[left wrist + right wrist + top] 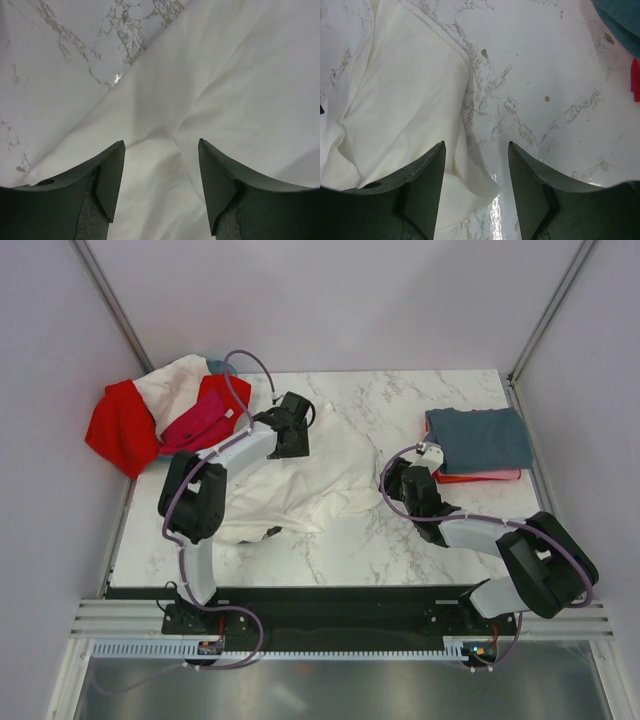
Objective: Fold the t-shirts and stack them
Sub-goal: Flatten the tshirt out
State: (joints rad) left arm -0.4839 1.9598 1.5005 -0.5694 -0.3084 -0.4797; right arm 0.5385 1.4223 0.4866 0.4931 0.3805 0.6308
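The white cotton t-shirt [320, 475] lies crumpled and partly spread on the white marble-pattern table [400, 540], left of centre in the top view. The left gripper [295, 425] sits over the upper left edge of this shirt. In the left wrist view its jaws stand apart, and white fabric [240, 90] with a raised crease fills the space below and between them. No cloth is pinched between the fingers. Bare marble [50, 60] shows at the upper left of that frame. The right gripper [392, 478] sits at the right edge of the same shirt. In the right wrist view its jaws [476, 145] are also spread, with nothing held. The shirt's hemmed edge [400, 100] lies under the left finger, and bare table [545, 75] lies under the right finger. At the upper right of the top view, a folded slate grey-blue t-shirt [480, 438] lies on a folded coral-pink one [480, 477], close beside the right gripper. At the upper left, a red t-shirt [120, 425], a magenta t-shirt [195, 425] and another white garment [175, 380] lie heaped together.
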